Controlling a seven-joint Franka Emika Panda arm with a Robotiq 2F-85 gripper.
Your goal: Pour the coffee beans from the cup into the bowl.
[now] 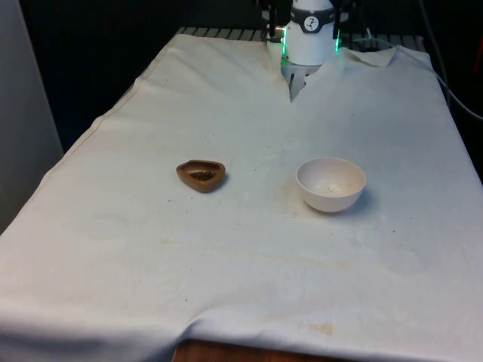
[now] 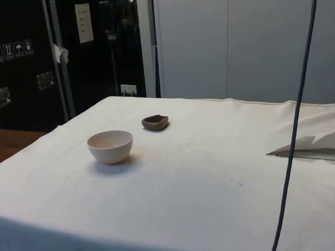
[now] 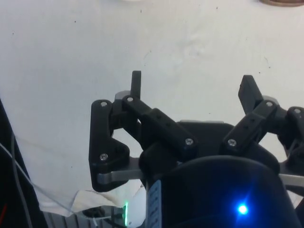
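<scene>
A small brown cup (image 1: 201, 175) with dark coffee beans in it stands on the white cloth, left of centre in the front view. A white bowl (image 1: 330, 183) stands upright a short way to its right, with nothing much inside. From the side, the bowl (image 2: 110, 145) is nearer and the cup (image 2: 155, 122) sits behind it. My gripper (image 3: 192, 85) hangs high over bare cloth, open, with nothing between its fingertips (image 3: 136, 80). A sliver of the cup's rim (image 3: 283, 2) shows far ahead of the fingers.
The white cloth (image 1: 241, 264) covers most of the table and is slit near the robot's base (image 1: 309, 34). A dark cable (image 2: 294, 135) hangs in the foreground of the side view. A folded flap of cloth (image 2: 315, 144) lies at that view's right.
</scene>
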